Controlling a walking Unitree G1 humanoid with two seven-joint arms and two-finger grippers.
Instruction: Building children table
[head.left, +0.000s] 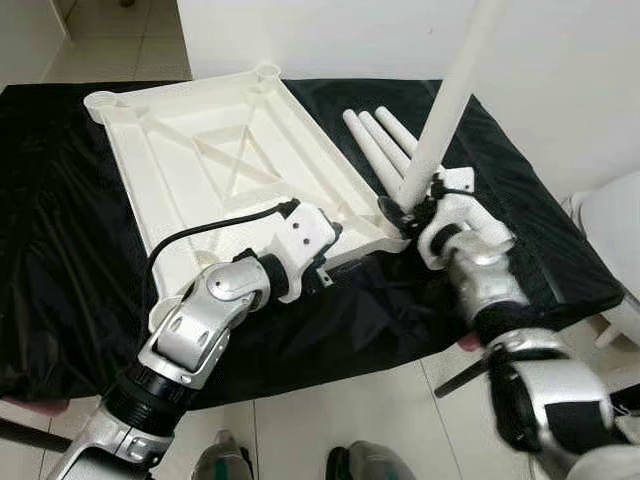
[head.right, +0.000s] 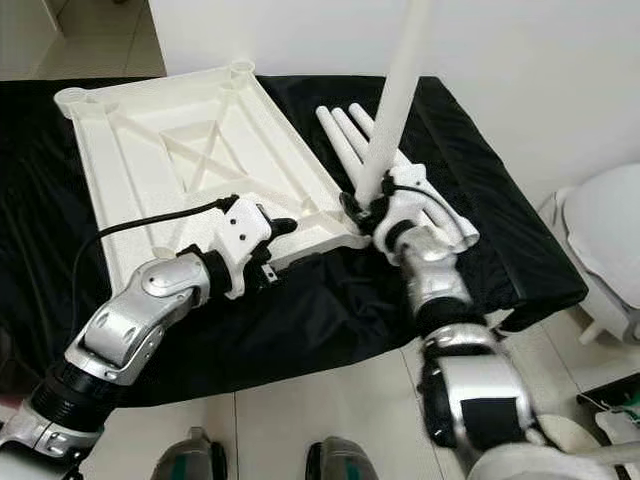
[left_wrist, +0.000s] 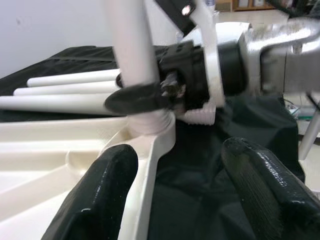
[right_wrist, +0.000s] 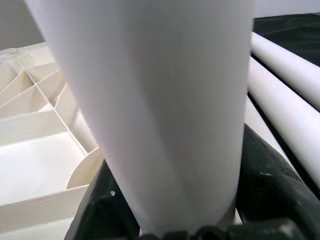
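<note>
The white tabletop (head.left: 210, 160) lies upside down on a black cloth (head.left: 60, 260), and the right gripper (head.left: 412, 212) clasps a white leg (head.left: 450, 100) standing nearly upright at the tabletop's near right corner socket. The left gripper (left_wrist: 182, 185), fingers (left_wrist: 107, 192) spread apart, sits at the tabletop's near edge just left of that corner. Three more legs (head.left: 375, 140) lie side by side on the cloth just right of the tabletop, behind the upright one; a white wall (head.left: 560, 60) stands beyond, pale tiled floor (head.left: 330, 410) nearer.

A black cloth (head.left: 60, 250) covers a low surface and hangs over its near edge. Behind it, on the far side, stands a plain white wall (head.left: 560, 60). The floor (head.left: 330, 420) has pale tiles, and more tiles (head.left: 110, 40) show at the far left. A white round seat (head.right: 610, 240) stands on the right. The light is bright and even.
</note>
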